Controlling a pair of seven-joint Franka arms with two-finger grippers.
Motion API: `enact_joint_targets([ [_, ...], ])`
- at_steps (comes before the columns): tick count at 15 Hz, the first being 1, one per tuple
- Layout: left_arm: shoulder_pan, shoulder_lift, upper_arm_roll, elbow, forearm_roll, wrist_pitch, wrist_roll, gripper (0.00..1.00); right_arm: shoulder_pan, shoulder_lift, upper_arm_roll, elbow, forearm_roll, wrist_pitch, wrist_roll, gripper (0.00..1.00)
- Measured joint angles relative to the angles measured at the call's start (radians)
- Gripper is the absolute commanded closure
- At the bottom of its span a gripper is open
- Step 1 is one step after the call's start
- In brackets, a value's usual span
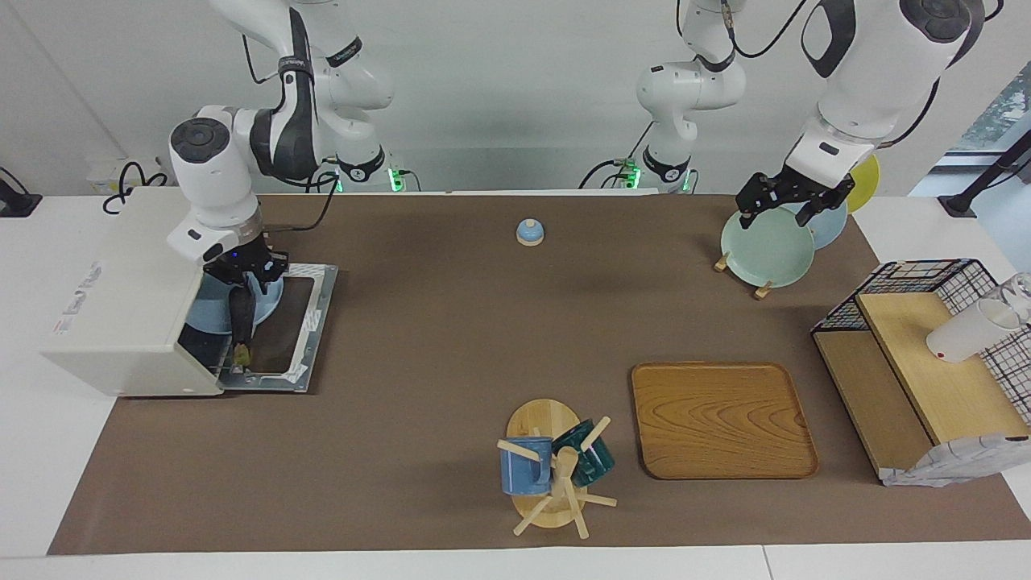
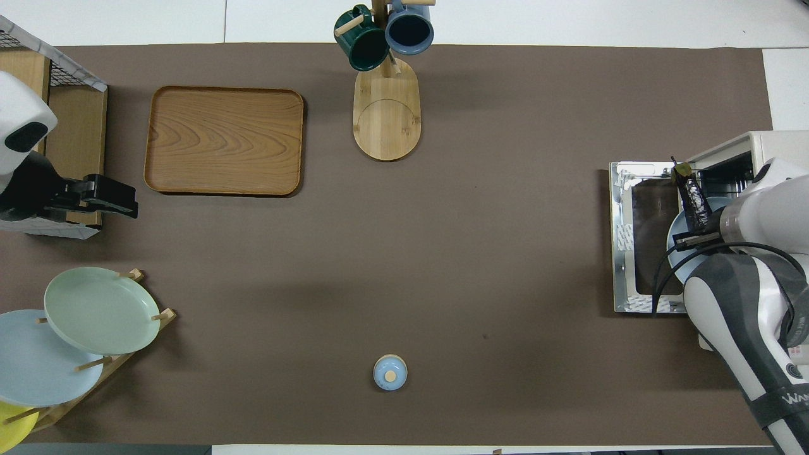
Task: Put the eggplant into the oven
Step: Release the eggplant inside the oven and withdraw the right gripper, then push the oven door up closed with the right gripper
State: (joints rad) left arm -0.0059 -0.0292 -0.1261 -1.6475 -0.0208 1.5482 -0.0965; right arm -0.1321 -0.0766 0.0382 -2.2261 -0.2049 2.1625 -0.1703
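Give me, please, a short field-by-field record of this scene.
target: boxy white toaster oven, glass door folded down open
item: slender dark purple eggplant, across a light blue plate at the oven mouth
right gripper: at the oven mouth, over the eggplant
left gripper: open, waiting high up by the wooden shelf

Right end effector [image 1: 246, 278] fingertips hidden by its wrist, yellow plate [image 2: 11, 424] cut off by the edge
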Motion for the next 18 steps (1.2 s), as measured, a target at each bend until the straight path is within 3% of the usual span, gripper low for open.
enact_joint_targets([
  [3,0.000,0.000,0.000,0.000,0.000,0.000,0.000,0.00,0.058,0.005,0.005,0.012,0.086,0.001,0.007,1.00],
  [8,0.000,0.000,0.000,0.000,0.000,0.000,0.000,0.00,0.192,0.072,0.011,0.011,0.106,0.108,0.161,1.00],
  [14,0.000,0.000,0.000,0.000,0.000,0.000,0.000,0.00,0.189,0.211,0.002,0.010,0.106,0.205,0.163,1.00],
  [18,0.000,0.000,0.000,0.000,0.000,0.000,0.000,0.00,0.189,0.241,0.000,0.010,0.093,0.203,0.163,1.00],
])
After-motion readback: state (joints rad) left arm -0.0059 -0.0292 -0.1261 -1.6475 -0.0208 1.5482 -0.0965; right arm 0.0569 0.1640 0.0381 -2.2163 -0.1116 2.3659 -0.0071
